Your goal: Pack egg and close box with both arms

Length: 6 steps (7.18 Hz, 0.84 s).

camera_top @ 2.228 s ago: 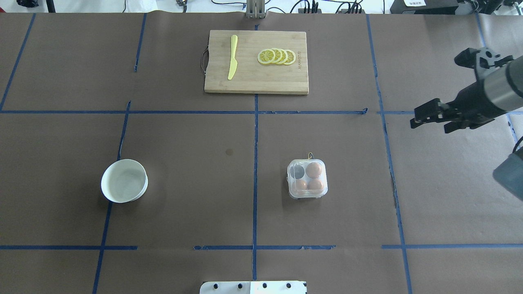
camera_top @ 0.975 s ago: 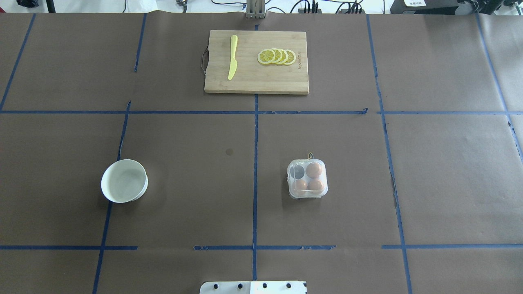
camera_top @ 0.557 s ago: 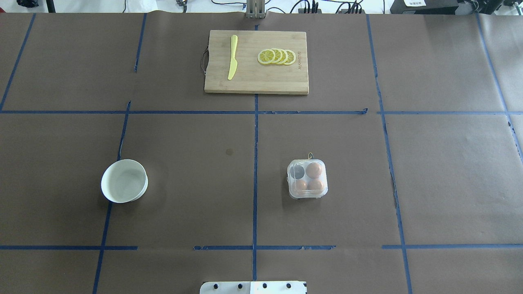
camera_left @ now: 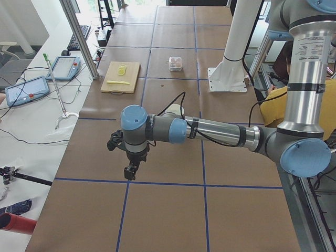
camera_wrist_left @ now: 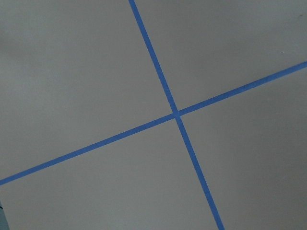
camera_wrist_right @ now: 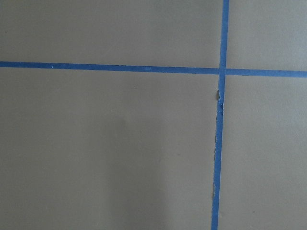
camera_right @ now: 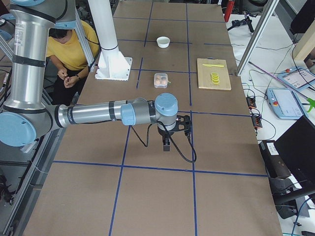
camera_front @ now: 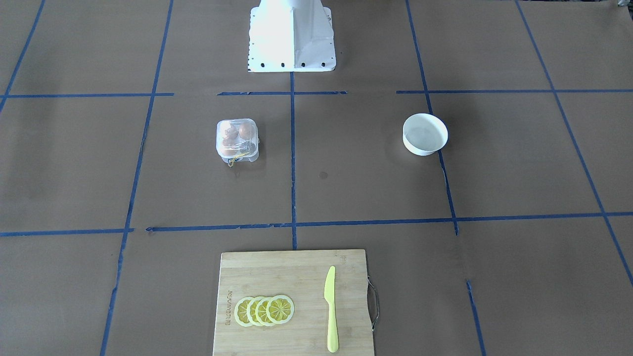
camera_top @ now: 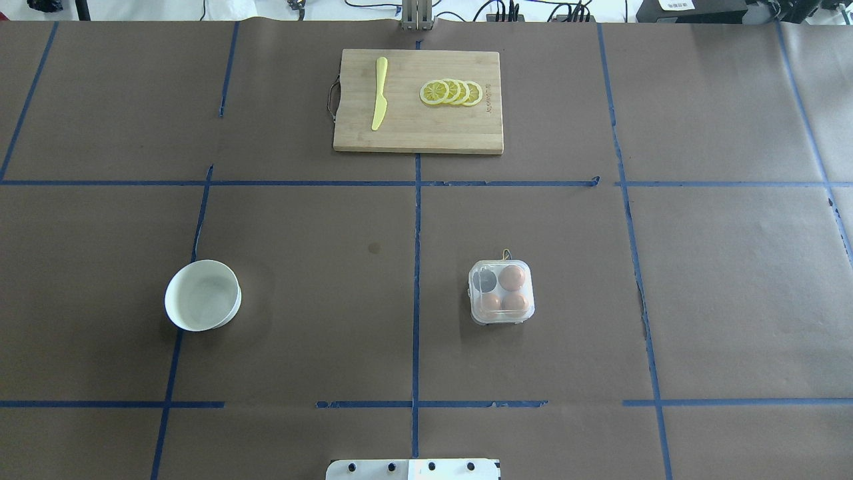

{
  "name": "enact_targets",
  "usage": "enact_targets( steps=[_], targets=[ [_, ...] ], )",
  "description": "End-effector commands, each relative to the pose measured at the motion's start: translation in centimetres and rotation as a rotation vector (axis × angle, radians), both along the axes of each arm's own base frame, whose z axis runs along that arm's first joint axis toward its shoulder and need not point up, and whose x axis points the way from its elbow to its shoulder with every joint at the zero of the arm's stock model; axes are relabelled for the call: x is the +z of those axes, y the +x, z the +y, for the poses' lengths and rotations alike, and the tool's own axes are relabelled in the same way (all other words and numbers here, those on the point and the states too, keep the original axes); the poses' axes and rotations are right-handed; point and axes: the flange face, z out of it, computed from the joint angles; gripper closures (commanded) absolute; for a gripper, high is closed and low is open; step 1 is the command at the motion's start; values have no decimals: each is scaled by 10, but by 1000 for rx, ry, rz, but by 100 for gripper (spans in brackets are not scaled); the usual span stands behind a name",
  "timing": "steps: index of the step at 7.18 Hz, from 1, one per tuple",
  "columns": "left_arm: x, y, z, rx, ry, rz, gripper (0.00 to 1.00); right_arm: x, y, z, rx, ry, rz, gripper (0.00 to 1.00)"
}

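Observation:
The clear box (camera_top: 485, 281) sits on the table right of centre, its lid down over the cups. Three orange-brown eggs lie in it, one of them an egg (camera_top: 512, 277) at the far right cup; the far left cup is empty. The box also shows in the front-facing view (camera_front: 248, 148). Both arms are out of the overhead view. My left gripper (camera_left: 129, 170) hangs over bare table far from the box in the exterior left view. My right gripper (camera_right: 166, 145) hangs over bare table in the exterior right view. Both are open.
An empty white bowl (camera_top: 202, 295) stands at the left. A wooden cutting board (camera_top: 426, 133) with a yellow knife (camera_top: 380, 93) and lemon slices (camera_top: 452, 92) lies at the far middle. Blue tape lines cross the brown table cover.
The right arm, seen at the right edge 2.2 s ago, has left the overhead view. The box, eggs and bowl have not moved.

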Motion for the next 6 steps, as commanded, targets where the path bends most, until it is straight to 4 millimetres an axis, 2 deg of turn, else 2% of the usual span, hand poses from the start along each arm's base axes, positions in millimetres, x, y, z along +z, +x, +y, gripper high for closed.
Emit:
enact_targets(
  steps=[1,4,6],
  targets=[
    [11,0,10,-6,-23,6,0,-5,3,-10,13,19,64,0],
    [7,0,10,-6,-16,10,0,6,4,-3,11,-4,72,0],
    [8,0,10,-6,-17,13,0,24,3,2,8,-47,60,0]
  ],
)
